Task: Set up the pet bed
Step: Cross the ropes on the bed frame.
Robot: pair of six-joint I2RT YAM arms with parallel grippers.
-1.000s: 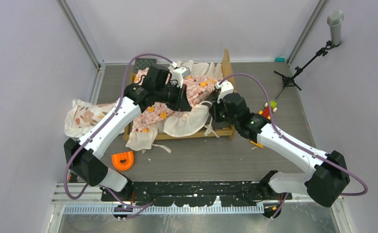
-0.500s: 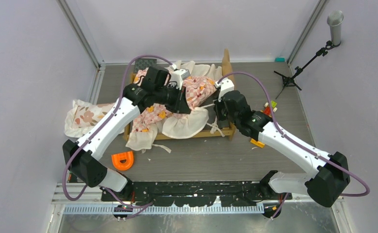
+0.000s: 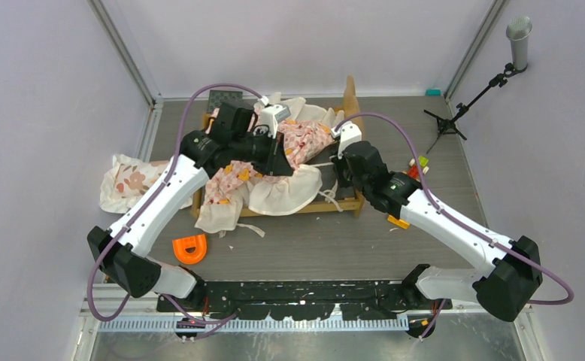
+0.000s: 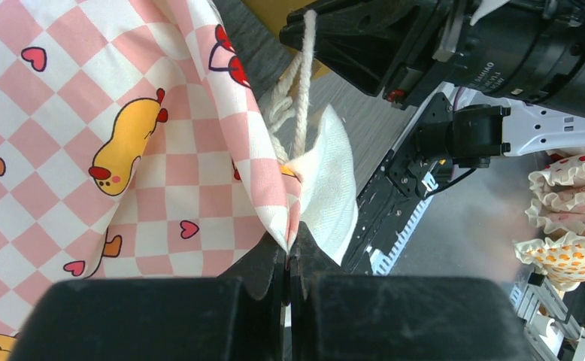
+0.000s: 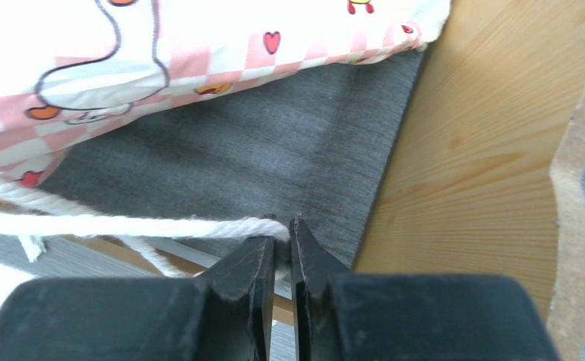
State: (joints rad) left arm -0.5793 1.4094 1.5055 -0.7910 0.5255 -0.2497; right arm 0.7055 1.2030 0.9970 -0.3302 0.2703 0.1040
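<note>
Pet bed [image 3: 350,98] mid-table, headboard at its right end. Near side: right gripper [image 5: 282,233] clenched on a white cord [image 5: 124,224], just above the grey mattress [image 5: 274,150] beside the headboard. Farther left: left gripper [image 4: 289,259] pinched tight on a corner of the pink checkered sheet [image 4: 124,150] draped over the bed.

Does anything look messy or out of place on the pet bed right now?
Yes. The pink-checkered sheet is bunched unevenly across the pet bed, spilling over its near side, and the floral pillow lies off the bed, to its left.
</note>
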